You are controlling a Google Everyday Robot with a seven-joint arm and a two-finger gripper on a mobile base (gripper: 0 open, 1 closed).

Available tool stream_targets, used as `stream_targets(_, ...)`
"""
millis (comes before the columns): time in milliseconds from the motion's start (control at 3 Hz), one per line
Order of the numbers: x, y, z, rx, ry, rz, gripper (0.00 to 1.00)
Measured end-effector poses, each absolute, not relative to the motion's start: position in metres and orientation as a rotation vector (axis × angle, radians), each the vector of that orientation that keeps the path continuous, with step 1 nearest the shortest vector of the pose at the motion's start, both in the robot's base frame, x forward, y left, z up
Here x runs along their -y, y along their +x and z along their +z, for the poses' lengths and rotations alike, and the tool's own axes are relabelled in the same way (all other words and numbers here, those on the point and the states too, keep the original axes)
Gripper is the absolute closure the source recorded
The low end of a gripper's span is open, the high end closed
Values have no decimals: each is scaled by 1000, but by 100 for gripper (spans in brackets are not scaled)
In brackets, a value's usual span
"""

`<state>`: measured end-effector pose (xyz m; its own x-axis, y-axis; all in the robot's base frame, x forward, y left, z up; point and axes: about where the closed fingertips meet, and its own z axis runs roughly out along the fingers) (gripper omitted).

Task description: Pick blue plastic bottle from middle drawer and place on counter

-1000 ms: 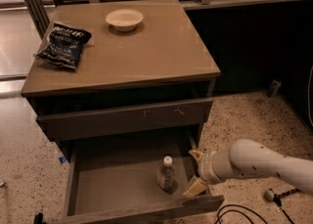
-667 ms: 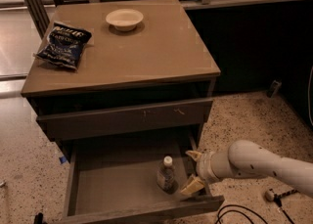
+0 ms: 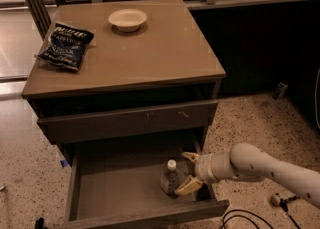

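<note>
Edging slightly leftward since a second ago, the white arm (image 3: 270,165) had brought its end effector (image 3: 183,173) closer to the blue plastic bottle (image 3: 170,177), which had not shifted. Across the top, the desk (image 3: 150,58) carried a snack bag (image 3: 65,45) at its left edge and a pale bowl (image 3: 128,19) near its far edge, while below it, under the shut scratched drawer (image 3: 130,120), the middle drawer (image 3: 115,188) stood pulled out. Inside that drawer, at its near right, the bottle stood upright, and the end effector hung just right of it, released, its two fingers spread wide and grasping nothing.
</note>
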<state>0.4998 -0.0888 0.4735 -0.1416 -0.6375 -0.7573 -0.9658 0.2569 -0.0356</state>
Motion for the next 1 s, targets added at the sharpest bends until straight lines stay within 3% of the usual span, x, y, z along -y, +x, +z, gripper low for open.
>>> stream_targets(1000, 42, 501, 452, -1768, -1474, 789, 20)
